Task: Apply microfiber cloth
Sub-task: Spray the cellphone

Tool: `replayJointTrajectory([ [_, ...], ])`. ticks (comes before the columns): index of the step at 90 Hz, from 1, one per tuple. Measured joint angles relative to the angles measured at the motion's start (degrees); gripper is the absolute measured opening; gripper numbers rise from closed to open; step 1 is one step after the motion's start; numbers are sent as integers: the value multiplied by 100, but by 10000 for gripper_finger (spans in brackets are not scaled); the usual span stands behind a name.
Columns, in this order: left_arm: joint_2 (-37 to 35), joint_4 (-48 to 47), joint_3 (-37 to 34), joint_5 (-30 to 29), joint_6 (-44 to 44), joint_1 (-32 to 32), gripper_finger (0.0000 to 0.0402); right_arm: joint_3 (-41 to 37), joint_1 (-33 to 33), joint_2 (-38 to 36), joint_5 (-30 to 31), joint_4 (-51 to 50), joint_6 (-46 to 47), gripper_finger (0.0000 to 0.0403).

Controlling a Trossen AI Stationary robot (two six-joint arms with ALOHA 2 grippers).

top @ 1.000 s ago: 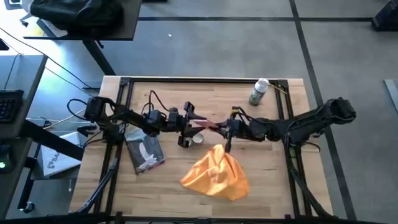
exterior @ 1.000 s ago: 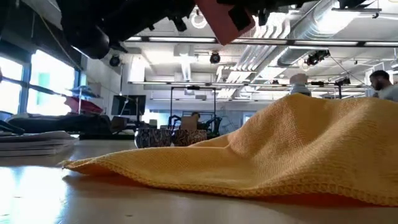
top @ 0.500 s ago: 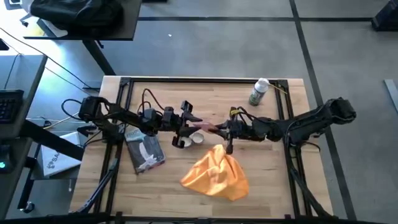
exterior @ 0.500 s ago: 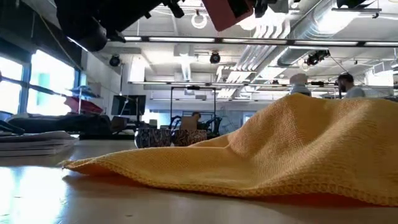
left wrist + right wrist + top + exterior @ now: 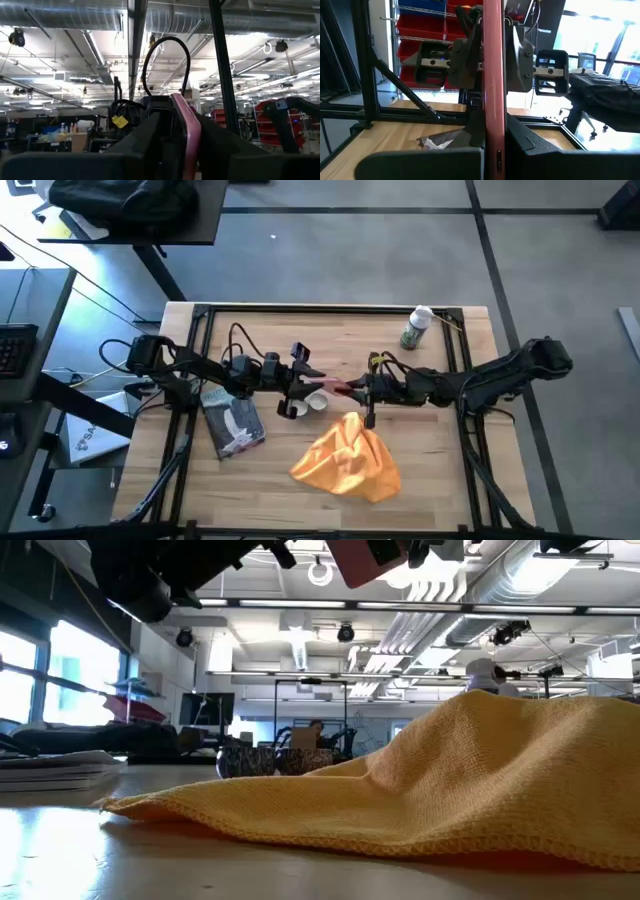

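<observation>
Two grippers meet above the middle of the table, each closed on the same thin pink flat object: the left gripper pinches one end and the right gripper the other, so the piece spans the small gap between them. In the right wrist view the pink object stands edge-on between that arm's dark fingers, with the left gripper clamped on its far end. Just under the left gripper sit two small round cups, whitish from above. The microfiber cloth lies crumpled on the wooden table, near its front edge and apart from both grippers. A grey-and-white flat packet rests beside the left arm, and a spray bottle stands at the far right corner.
</observation>
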Motion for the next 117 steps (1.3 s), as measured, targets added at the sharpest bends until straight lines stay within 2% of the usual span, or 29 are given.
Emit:
replayJointTrajectory([
  [15,0,-2,0,18,126,-17,14,0,0,0,78,0,17,3],
  [45,0,-36,0,-78,-135,-18,16,0,0,-4,102,-19,2,9],
  [66,0,-132,-3,-58,-800,76,11,2,2,-14,69,-50,-20,72],
  [74,4,-127,-27,-35,-806,123,11,9,4,-64,320,-83,119,103],
  [84,-10,-33,-121,-55,-736,191,10,15,7,-362,802,-566,99,135],
  [95,-151,-28,-326,-236,-688,276,10,276,22,-869,1584,-1740,107,156],
  [101,-280,-28,-500,-271,-571,304,10,566,6,-1136,2305,-2560,103,160],
  [108,-450,-178,-700,-411,-419,334,9,882,0,-1318,3439,-3826,183,162],
  [117,-581,-305,-899,-667,-329,375,9,1260,-92,-1420,4741,-5538,742,162],
])
